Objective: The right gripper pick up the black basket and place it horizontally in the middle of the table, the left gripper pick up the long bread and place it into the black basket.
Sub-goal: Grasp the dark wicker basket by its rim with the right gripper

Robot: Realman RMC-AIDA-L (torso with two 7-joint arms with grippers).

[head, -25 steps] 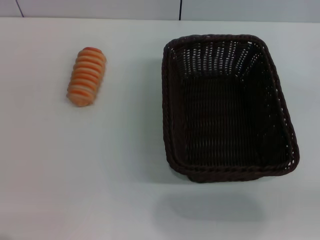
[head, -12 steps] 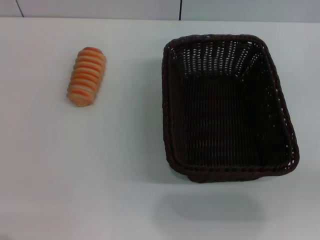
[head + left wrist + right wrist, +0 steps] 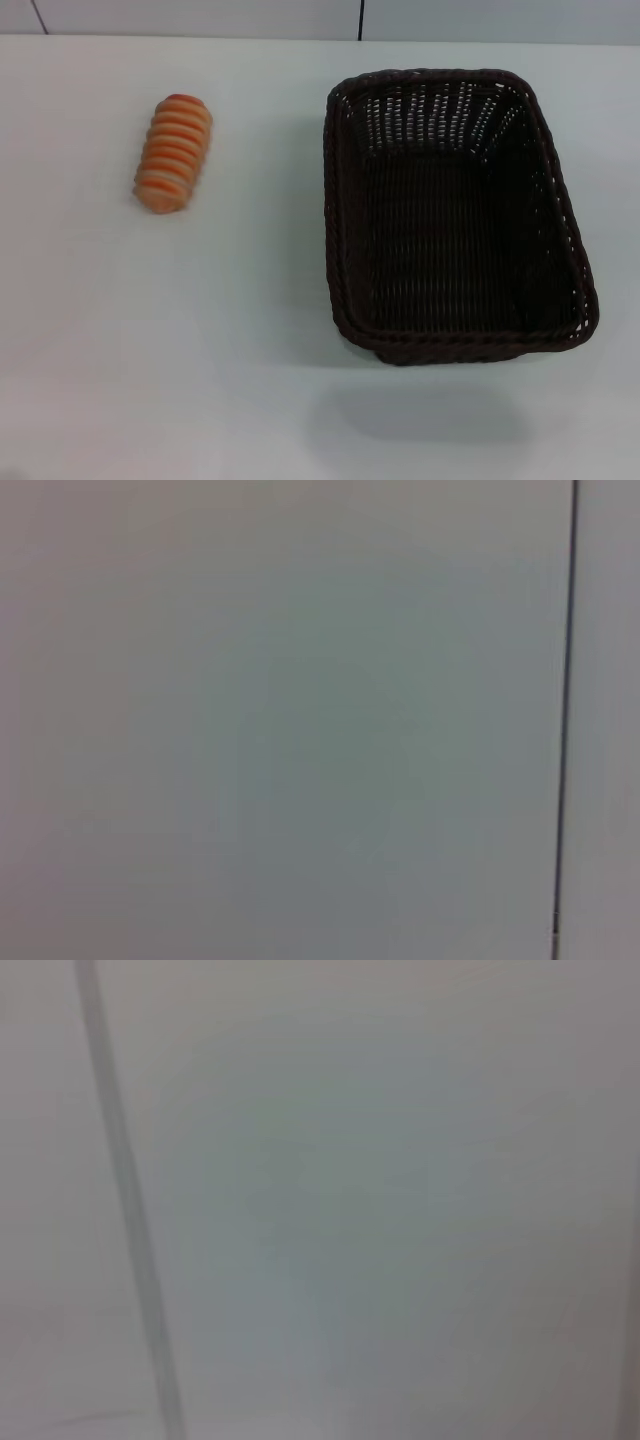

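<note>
The black basket [image 3: 455,215] sits on the right half of the white tabletop [image 3: 250,380], mouth up and empty, its long sides running away from the robot rather than across, and turned slightly off square. It rests flat and nothing touches it. The long bread [image 3: 174,153] lies well apart from it on the far left part of the tabletop, tilted a little, its orange and cream ridges facing up. Neither hand appears in the head view, and the two wrist views show only a plain pale surface crossed by a thin dark seam, so I cannot tell whether the right hand or the left hand is released or clenched; neither is grasping anything that can be seen. Judged from this layout, the task has not truly begun: the basket has yet to be lifted by the right hand, turned crosswise and set down in the middle of the tabletop, and only then can the left hand fetch the bread and lay it inside. Both steps remain. Compared with the head views from a second and half a second ago, nothing differs: basket and bread lie exactly where they did, the soft shadow on the tabletop just in front of the basket is the same, and no arm has entered the scene.
</note>
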